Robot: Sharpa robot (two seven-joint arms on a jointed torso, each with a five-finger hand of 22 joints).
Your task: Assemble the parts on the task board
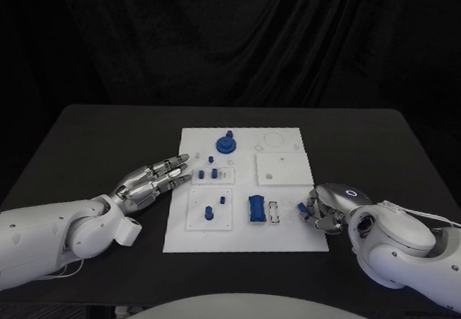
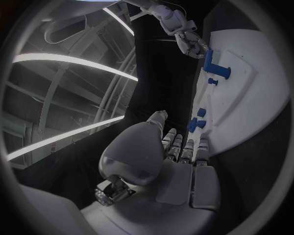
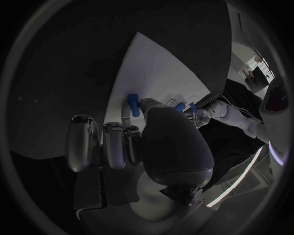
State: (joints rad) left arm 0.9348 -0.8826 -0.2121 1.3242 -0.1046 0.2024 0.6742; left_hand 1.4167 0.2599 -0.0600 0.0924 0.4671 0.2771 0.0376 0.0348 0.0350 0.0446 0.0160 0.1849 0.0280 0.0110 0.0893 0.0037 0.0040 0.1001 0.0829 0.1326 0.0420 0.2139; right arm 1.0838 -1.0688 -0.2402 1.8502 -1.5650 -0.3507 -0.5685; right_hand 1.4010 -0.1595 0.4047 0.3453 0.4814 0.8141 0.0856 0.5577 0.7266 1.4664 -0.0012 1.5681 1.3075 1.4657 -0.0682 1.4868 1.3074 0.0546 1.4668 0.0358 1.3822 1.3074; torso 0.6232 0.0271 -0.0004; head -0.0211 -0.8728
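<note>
**White arms, silver hands**

Both arms are smooth, glossy white shells with rounded, bulbous joints. The left hand (image 1: 152, 180) is silver metal with segmented fingers (image 1: 171, 171). The right hand (image 1: 325, 206) is silver too, with a small glowing ring on its back. Thin pale cables run along the right forearm beside that hand.

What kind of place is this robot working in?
Probably a robotics lab or test cell: a black table backed by dark curtains, a white task board carrying small blue parts, and two robot hands, left hand and right hand, beside it.
</note>
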